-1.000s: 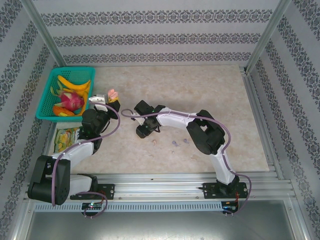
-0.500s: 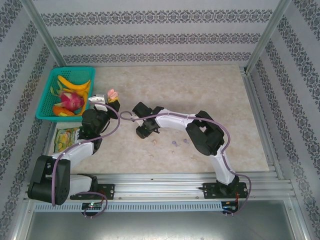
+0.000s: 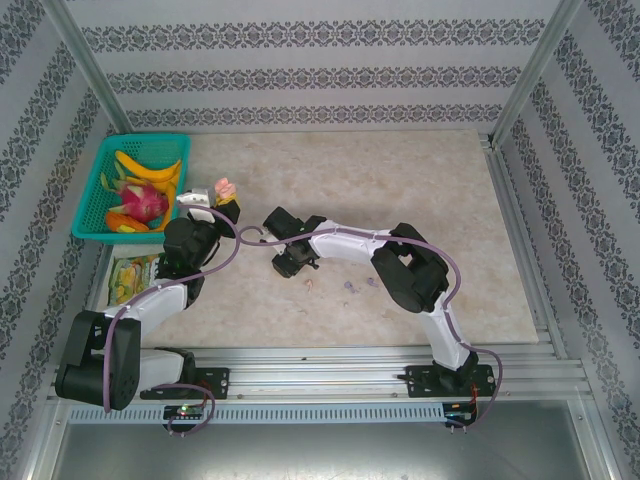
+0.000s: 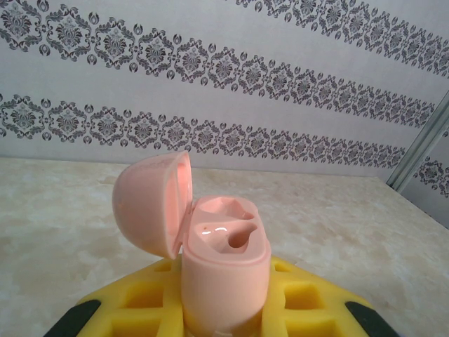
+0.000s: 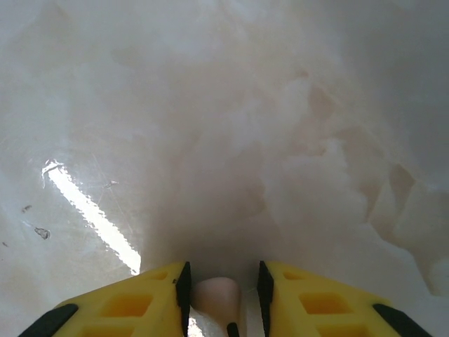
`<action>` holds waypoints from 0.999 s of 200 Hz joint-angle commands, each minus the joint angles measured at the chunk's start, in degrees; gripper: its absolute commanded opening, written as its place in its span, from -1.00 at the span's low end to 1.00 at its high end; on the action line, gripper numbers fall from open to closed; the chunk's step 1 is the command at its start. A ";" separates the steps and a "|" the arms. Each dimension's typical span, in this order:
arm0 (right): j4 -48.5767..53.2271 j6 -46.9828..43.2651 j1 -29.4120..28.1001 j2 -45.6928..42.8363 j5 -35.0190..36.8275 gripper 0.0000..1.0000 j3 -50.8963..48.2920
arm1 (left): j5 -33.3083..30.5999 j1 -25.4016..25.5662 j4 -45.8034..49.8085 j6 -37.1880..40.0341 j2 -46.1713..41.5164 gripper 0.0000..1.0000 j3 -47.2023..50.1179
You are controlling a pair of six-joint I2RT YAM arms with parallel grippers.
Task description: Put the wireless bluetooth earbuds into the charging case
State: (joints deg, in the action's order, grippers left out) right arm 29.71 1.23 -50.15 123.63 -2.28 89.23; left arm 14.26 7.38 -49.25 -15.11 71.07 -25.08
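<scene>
A pale marbled tabletop, walled in by grey patterned paper, carries everything. Take the pink charging case as the mark. It stands upright with its lid hinged back to the left and its wells apparently empty, clamped low on its body by the tightly drawn jaws of the left gripper. A teal basket of fruit lies just left of the case. Right of the case and nearer the arm bases, the right gripper is down at the table with a pale pink earbud between its narrowly parted jaws. Whether the pads actually press it I cannot tell. A few loose earbuds lie further right of the case. This looks like the pickup. The next move calls for a firm pinch, a lift, and lining the bud up over an open well.
</scene>
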 commanded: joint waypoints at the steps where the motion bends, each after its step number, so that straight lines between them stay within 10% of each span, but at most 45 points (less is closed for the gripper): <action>1: 4.90 -0.57 -1.08 0.47 0.94 -0.37 -1.62 | -0.81 -0.80 -2.23 -1.05 -0.37 -1.00 -0.69; 200: -3.08 14.14 8.84 -9.06 -3.63 -0.66 -8.52 | 0.62 -0.82 -1.73 -0.81 0.12 -1.00 -1.00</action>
State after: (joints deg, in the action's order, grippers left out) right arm 28.23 11.84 -42.87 117.58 -5.28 82.56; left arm 14.31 7.38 -49.25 -15.14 71.09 -25.08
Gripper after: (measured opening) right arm 0.171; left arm 0.217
